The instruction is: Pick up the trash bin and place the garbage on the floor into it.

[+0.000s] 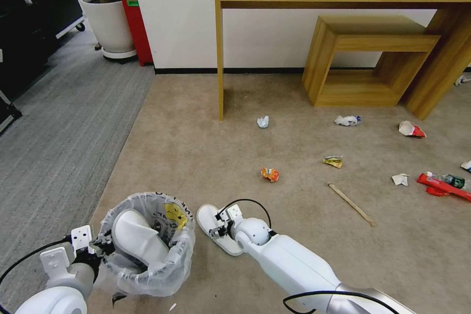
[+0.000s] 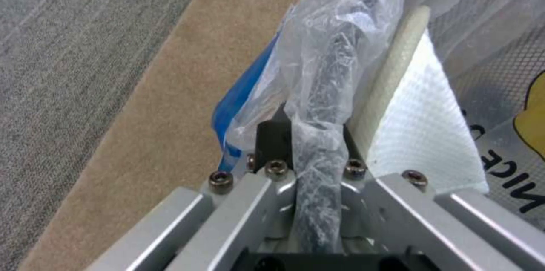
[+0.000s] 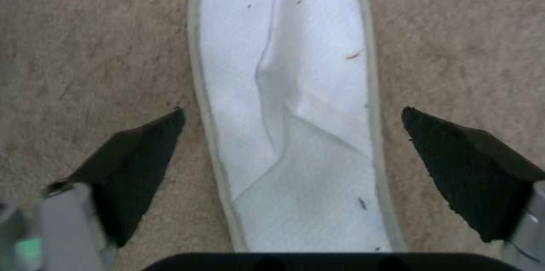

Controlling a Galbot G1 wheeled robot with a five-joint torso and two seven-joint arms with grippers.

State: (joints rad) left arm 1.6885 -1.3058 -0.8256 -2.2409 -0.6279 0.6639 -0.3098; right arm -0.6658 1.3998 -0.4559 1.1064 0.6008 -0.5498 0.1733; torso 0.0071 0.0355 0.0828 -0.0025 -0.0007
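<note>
On the beige floor (image 1: 206, 147) the left end effector (image 2: 318, 164) grips the bagged rim of the trash bin (image 1: 147, 245), one slipper already inside, while the right end effector (image 3: 292, 164) hovers open astride the second slipper (image 3: 289, 105), which likely calls for lowering and closing.

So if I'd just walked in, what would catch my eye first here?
Probably the left claw pinching the rim of the bag-lined trash bin, with one white slipper already inside. Beside the bin, the open right claw straddles a second slipper on the beige floor, with litter scattered farther off.
</note>
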